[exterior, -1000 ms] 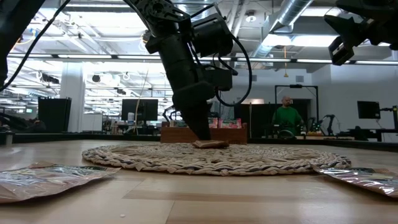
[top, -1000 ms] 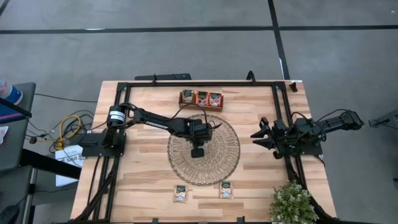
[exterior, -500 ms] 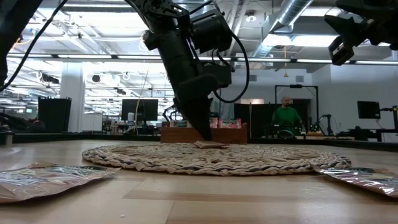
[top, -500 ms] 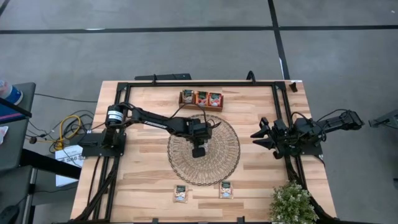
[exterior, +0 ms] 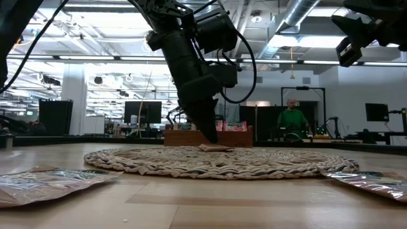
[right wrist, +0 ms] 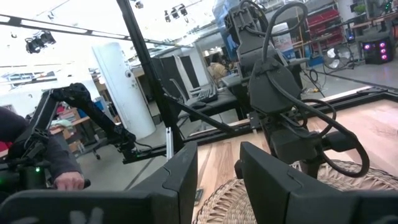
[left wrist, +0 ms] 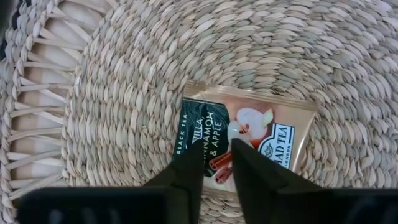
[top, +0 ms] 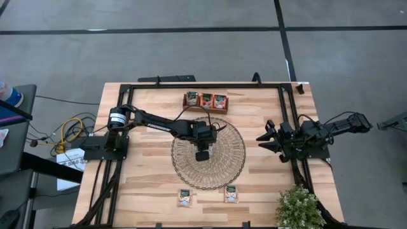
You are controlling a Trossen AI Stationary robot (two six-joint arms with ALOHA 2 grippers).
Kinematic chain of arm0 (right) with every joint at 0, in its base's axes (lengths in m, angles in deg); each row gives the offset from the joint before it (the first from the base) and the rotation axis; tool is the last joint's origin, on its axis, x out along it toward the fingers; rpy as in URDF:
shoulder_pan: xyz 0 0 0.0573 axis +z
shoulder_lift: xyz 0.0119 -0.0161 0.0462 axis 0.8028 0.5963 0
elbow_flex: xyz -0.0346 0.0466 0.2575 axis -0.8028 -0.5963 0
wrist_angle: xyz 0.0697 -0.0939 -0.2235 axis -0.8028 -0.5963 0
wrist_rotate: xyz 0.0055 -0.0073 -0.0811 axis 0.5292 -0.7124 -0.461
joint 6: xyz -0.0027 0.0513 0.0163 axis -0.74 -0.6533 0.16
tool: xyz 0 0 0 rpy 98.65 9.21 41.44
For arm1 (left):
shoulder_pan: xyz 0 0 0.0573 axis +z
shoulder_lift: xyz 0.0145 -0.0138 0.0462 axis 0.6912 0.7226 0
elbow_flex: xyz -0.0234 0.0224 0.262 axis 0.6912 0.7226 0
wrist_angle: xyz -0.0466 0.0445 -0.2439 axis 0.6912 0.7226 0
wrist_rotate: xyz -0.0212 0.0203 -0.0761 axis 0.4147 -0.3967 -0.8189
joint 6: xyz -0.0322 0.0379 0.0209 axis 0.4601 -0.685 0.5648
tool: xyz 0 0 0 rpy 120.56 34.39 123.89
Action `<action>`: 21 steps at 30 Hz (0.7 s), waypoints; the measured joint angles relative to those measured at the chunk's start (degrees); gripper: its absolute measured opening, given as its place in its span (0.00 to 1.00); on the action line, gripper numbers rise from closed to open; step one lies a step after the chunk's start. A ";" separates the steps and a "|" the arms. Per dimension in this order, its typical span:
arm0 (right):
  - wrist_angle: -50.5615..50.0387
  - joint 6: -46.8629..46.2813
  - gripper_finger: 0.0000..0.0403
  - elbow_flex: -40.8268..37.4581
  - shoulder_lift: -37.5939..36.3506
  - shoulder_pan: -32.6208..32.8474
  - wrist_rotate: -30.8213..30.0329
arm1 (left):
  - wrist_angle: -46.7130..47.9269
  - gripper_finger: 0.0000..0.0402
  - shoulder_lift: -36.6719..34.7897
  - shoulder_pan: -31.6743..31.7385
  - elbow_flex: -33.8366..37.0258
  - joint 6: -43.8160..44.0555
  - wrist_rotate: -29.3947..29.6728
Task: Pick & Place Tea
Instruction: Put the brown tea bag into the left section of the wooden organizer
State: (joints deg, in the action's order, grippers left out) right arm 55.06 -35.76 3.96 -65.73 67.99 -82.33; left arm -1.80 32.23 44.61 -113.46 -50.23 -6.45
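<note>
Left tool (left wrist: pixel 216 163) over beige, dark-edged sachet (left wrist: pixel 249 140)

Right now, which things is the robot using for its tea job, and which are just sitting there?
For the job:
pale beige tea sachet with dark green top
round woven mat
left gripper
brown wooden divided tray

Just there:
green potted plant
right gripper

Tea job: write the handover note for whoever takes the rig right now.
Left gripper: over the middle of the woven mat, fingers slightly parted just above a beige tea sachet lying flat on the mat.
Right gripper: parked at the table's right side, fingers apart, holding nothing.
Tray at the far edge holds red-orange sachets.
Two more sachets lie near the front edge.
Done: one sachet on the mat.
Left: probably the other sachets.
</note>
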 joint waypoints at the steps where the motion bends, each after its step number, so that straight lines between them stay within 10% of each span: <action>1: -0.02 -0.01 0.28 0.00 0.01 -0.01 0.00 | 0.11 0.21 0.00 0.01 0.00 -0.08 0.00; 9: -0.02 -0.01 0.28 0.00 -0.01 0.00 -0.01 | 0.77 0.41 0.00 0.01 0.00 -1.48 0.95; 21: -0.02 -0.01 0.28 0.00 0.01 -0.01 0.00 | 0.80 0.43 0.00 1.56 -0.02 -1.50 1.01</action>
State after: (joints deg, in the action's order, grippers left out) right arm 55.04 -35.77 3.96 -65.72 67.99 -82.33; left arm -0.99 32.23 46.17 -113.48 -51.72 -5.44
